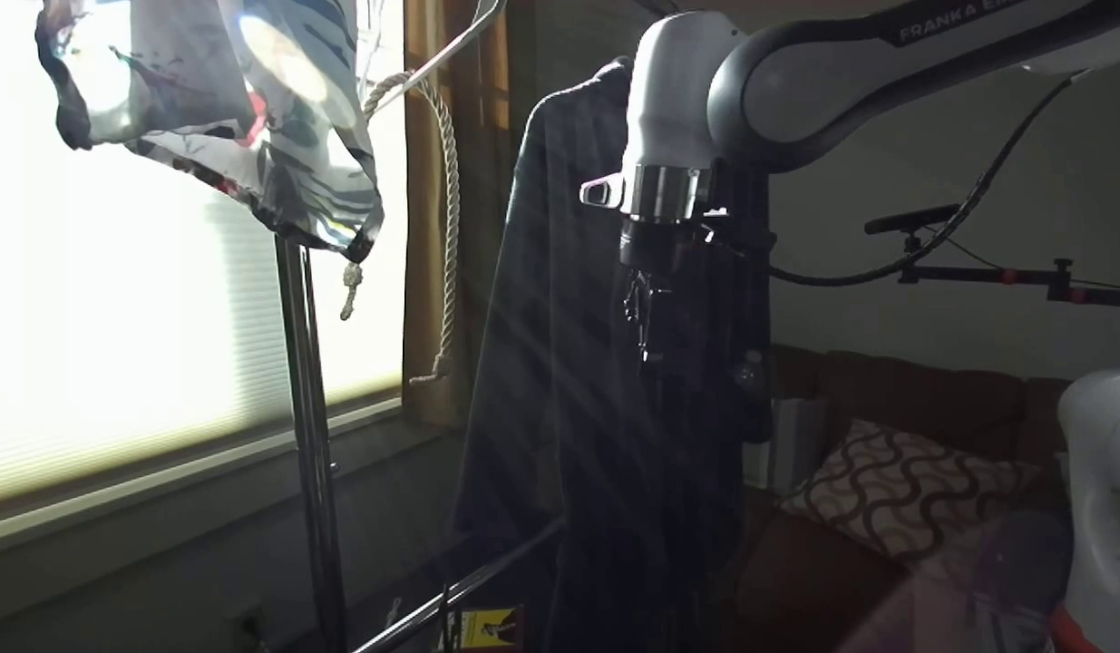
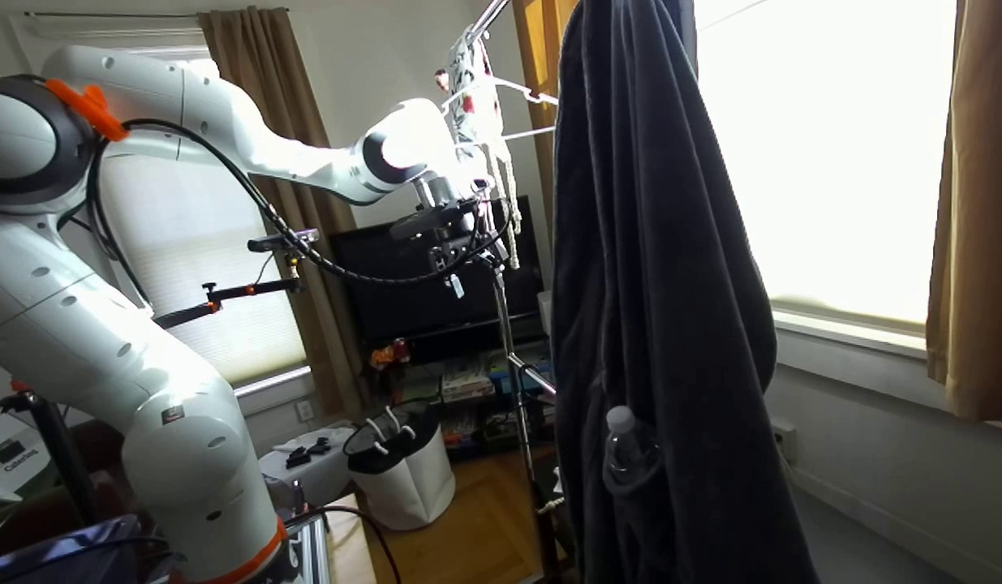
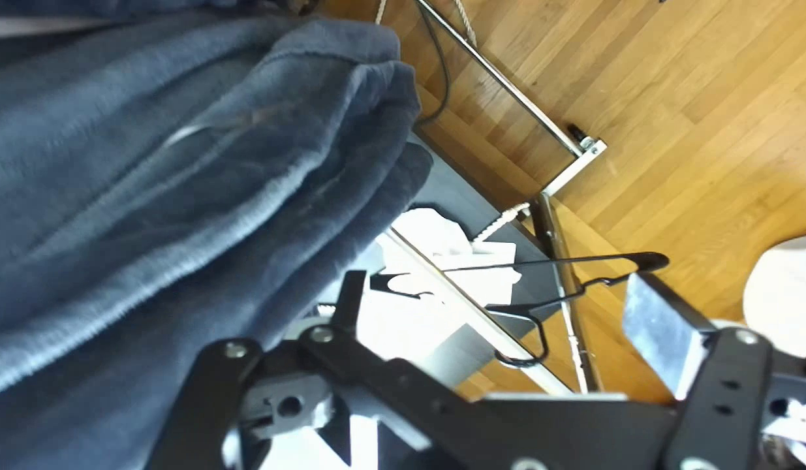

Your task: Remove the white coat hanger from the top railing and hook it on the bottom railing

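A white coat hanger (image 2: 530, 132) hangs high near the top railing (image 2: 488, 19); its hook is not clearly visible. Part of it shows as a pale bar in an exterior view (image 1: 446, 52). The bottom railing (image 2: 536, 377) is a low metal bar, also seen in the wrist view (image 3: 465, 300) and an exterior view (image 1: 473, 578). My gripper (image 3: 507, 313) is open with nothing between its fingers, pointing down beside the dark robe, below the white hanger's height and above the bottom railing. It also shows in both exterior views (image 1: 648, 349) (image 2: 454, 280).
A dark robe (image 2: 655, 243) hangs close to the gripper, with a bottle (image 2: 622, 442) in its pocket. A patterned garment (image 1: 297, 118) and twisted rope (image 1: 451, 181) hang from the rack. A black hanger (image 3: 517, 361) is hooked on the bottom railing. A basket (image 2: 407, 491) stands on the floor.
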